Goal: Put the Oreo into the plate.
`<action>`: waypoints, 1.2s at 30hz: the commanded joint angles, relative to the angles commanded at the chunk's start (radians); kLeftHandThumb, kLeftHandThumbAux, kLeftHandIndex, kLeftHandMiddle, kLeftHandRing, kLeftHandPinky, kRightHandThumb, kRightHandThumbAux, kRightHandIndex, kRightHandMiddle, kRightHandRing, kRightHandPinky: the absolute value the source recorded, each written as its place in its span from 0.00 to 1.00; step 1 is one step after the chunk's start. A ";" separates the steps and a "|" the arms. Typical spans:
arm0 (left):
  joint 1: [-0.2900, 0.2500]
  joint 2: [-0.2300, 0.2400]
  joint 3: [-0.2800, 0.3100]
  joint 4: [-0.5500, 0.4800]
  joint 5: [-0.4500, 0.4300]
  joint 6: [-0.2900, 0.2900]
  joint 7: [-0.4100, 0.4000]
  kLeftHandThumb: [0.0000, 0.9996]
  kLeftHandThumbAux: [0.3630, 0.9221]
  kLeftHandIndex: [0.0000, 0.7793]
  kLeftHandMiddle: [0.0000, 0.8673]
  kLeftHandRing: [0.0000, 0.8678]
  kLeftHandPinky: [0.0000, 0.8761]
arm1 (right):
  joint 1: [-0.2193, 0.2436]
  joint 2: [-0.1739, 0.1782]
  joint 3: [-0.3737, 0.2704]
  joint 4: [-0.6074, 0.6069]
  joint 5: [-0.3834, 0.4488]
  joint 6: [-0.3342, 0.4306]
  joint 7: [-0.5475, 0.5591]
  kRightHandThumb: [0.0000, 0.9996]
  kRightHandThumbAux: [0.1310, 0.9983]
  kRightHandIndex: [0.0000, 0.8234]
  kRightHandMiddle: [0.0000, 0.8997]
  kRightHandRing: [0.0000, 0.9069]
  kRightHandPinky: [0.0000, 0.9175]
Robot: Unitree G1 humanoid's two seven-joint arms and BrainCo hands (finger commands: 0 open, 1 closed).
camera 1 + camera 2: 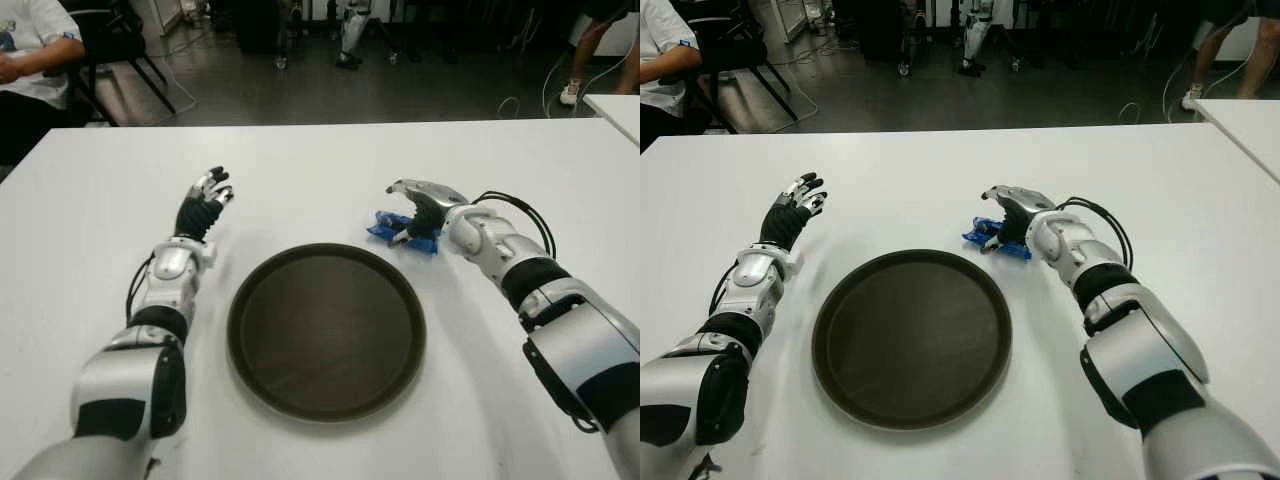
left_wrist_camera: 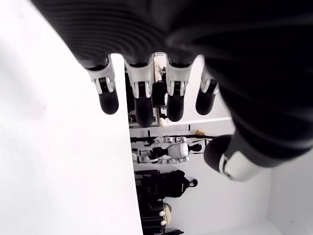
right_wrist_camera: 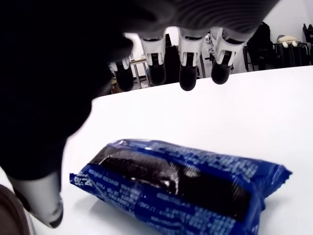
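The Oreo (image 1: 398, 231) pack lies on the table (image 1: 300, 160), right of center in the frame, just beside the upper right rim of the plate (image 1: 326, 331). The right hand (image 1: 425, 208) hovers over it with fingers (image 3: 187, 73) released, not yet grasping. The left hand (image 1: 203, 201) shows at the left of the plate, fingers relaxed and holding nothing.

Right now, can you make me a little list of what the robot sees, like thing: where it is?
Oreo pack: blue wrapper, lying on the table past the plate's far right edge, not in the plate
plate: round, dark, nothing in it, between the two arms
right hand: over the Oreo pack, fingers spread, not gripping it yet
left hand: left of the plate, fingers open, holding nothing
table: white
person: sitting at the far left, beyond the table
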 joint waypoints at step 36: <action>0.000 0.013 -0.007 0.004 0.007 0.007 0.001 0.09 0.41 0.06 0.14 0.10 0.08 | 0.001 0.008 -0.043 0.025 0.014 0.035 -0.018 0.00 0.66 0.10 0.08 0.08 0.07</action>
